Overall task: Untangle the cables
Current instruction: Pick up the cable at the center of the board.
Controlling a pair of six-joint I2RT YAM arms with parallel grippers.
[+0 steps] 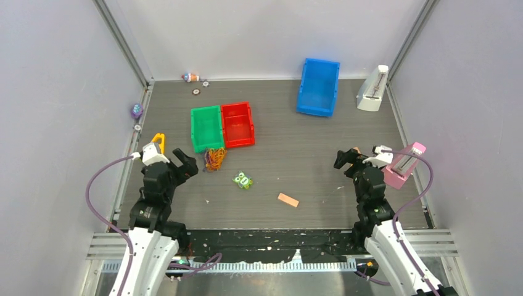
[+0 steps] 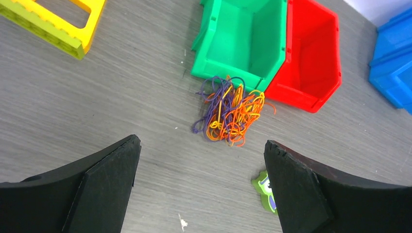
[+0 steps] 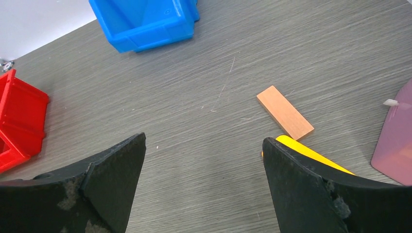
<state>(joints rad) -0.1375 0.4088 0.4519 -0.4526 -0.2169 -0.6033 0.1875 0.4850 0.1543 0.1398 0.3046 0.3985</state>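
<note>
The cables (image 1: pixel 215 158) lie in one small tangle of orange, red and purple strands on the dark table, touching the front of the green bin (image 1: pixel 196 132). In the left wrist view the tangle (image 2: pixel 228 114) lies ahead of my left gripper (image 2: pixel 201 141), which is open and empty above the table. From above, the left gripper (image 1: pixel 183 161) is just left of the tangle. My right gripper (image 1: pixel 346 161) is open and empty at the right side, far from the cables; it also shows in the right wrist view (image 3: pixel 204 139).
A red bin (image 1: pixel 237 106) stands beside the green one, and a blue bin (image 1: pixel 314 108) at the back right. A green toy figure (image 1: pixel 243 180), an orange block (image 1: pixel 288 200), a yellow frame (image 1: pixel 159 140), a pink stand (image 1: pixel 404 165) and a white stand (image 1: pixel 373 89) are around.
</note>
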